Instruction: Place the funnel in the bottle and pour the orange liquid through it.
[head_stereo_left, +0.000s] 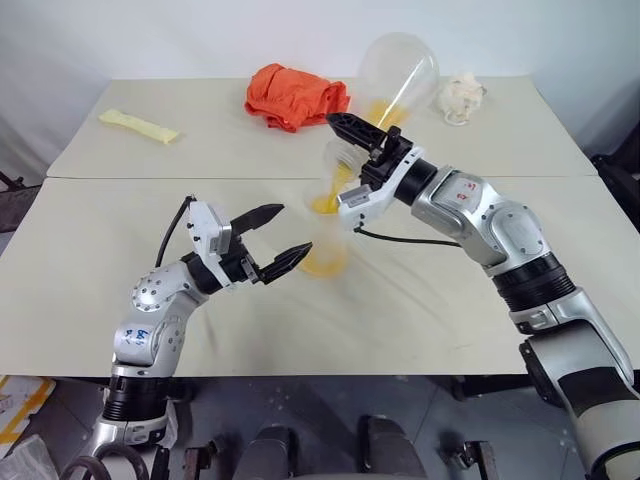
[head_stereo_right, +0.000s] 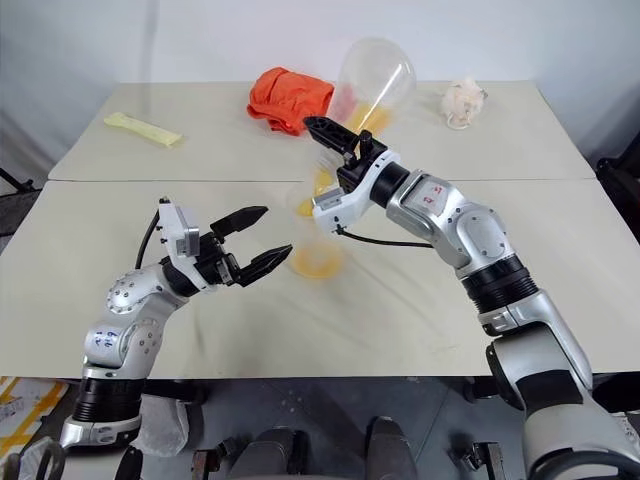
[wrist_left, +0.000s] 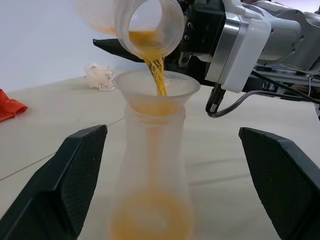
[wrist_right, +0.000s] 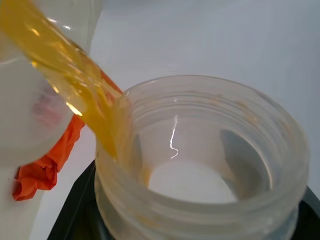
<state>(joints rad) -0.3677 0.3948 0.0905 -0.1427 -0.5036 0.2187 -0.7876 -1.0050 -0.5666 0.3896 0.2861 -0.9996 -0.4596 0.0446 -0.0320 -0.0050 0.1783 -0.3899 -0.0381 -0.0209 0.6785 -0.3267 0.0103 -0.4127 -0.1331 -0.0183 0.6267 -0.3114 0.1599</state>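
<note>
1. Head views: the right pincer (head_stereo_left: 368, 140) held a round-based flask (head_stereo_left: 398, 72) by its neck, tipped mouth-down over the funnel (head_stereo_left: 337, 158) seated in the bottle (head_stereo_left: 325, 250). The left pincer (head_stereo_left: 277, 238) stood wide, empty, just short of the bottle, its fingers apart from it. Bare counter (head_stereo_left: 420, 320) lay around it; an orange cloth (head_stereo_left: 292, 95) lay well beyond.
2. Left wrist view: orange liquid (wrist_left: 159, 77) streamed into the clear funnel and pooled in the bottle's base, between the fingers (wrist_left: 65, 180).
3. Right wrist view: liquid ran along the flask's ribbed mouth (wrist_right: 200, 160).
</note>
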